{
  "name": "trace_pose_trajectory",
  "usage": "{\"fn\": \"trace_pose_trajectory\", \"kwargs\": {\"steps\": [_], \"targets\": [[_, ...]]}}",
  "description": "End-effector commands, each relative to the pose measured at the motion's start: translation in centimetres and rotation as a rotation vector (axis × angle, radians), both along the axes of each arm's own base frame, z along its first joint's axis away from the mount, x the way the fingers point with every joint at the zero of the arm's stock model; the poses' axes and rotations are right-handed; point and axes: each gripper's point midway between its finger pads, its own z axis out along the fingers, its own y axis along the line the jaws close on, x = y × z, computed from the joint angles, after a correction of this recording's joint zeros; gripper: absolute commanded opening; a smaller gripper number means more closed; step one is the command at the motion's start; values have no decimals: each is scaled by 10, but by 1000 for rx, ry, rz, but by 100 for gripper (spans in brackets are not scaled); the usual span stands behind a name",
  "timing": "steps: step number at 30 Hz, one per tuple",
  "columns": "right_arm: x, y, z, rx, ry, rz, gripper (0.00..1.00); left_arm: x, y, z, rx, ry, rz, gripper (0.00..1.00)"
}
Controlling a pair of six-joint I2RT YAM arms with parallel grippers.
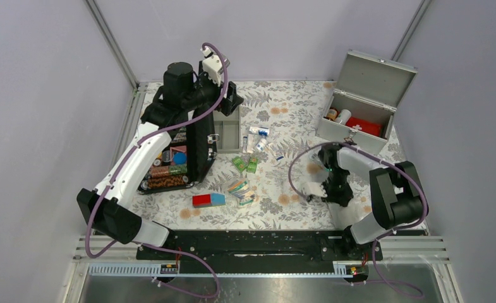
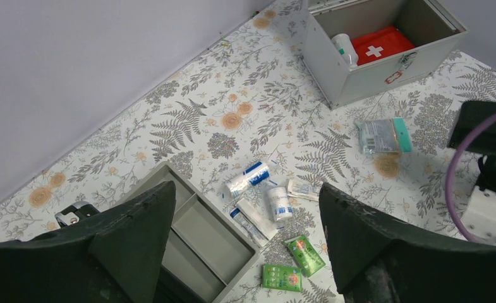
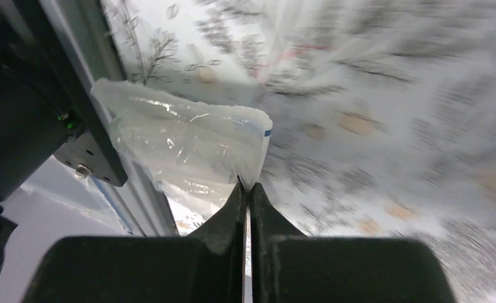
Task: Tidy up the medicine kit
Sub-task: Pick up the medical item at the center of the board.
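Observation:
The grey metal kit box (image 1: 357, 117) stands open at the back right, with a red first-aid pouch (image 1: 363, 125) and a white bottle (image 2: 345, 47) inside. My right gripper (image 1: 326, 187) is shut on a clear plastic bag (image 1: 312, 188), pinched at its edge in the right wrist view (image 3: 188, 142), low over the table. My left gripper (image 1: 230, 101) is open and empty, raised above a grey divided tray (image 1: 227, 130). In the left wrist view its fingers (image 2: 138, 233) frame the tray (image 2: 207, 233), bandage rolls (image 2: 248, 178) and green packets (image 2: 305, 252).
A black organiser case (image 1: 198, 148) full of items stands at the left. A red and blue box (image 1: 208, 200) and small packs (image 1: 242, 189) lie at the table's front middle. A teal-edged packet (image 2: 383, 134) lies in front of the kit box (image 2: 359, 82).

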Motion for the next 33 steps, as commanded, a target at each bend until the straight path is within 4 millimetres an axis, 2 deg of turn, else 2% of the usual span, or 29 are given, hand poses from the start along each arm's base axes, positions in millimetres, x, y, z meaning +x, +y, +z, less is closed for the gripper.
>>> {"fn": "trace_pose_trajectory", "kwargs": {"steps": [1,6,9,13,16,21,24,28,31,33], "targets": [[55,61,51,218,-133,-241,0,0,-2,24,-39,-61,-8,82],[120,135,155,567,-300,-477,0,-1,-7,24,-83,-24,-15,83],[161,170,207,737,-369,-745,0,-14,-19,32,-130,-44,-109,84],[209,200,253,895,-393,-1066,0,-30,-34,59,-225,-115,-224,87],[227,214,271,970,-355,-1201,0,-40,-43,63,-232,-125,-319,88],[240,228,288,1058,-338,-1242,0,-47,-62,40,-213,-53,-451,88],[247,234,296,1093,-343,-1245,0,-37,-73,26,-215,-1,-468,87],[249,247,310,1136,-318,-1249,0,-16,-86,13,-225,50,-440,80],[244,255,321,1173,-293,-1222,0,-1,-91,12,-268,88,-409,70],[239,258,324,1185,-267,-1213,0,0,-95,11,-299,120,-430,62]]}}
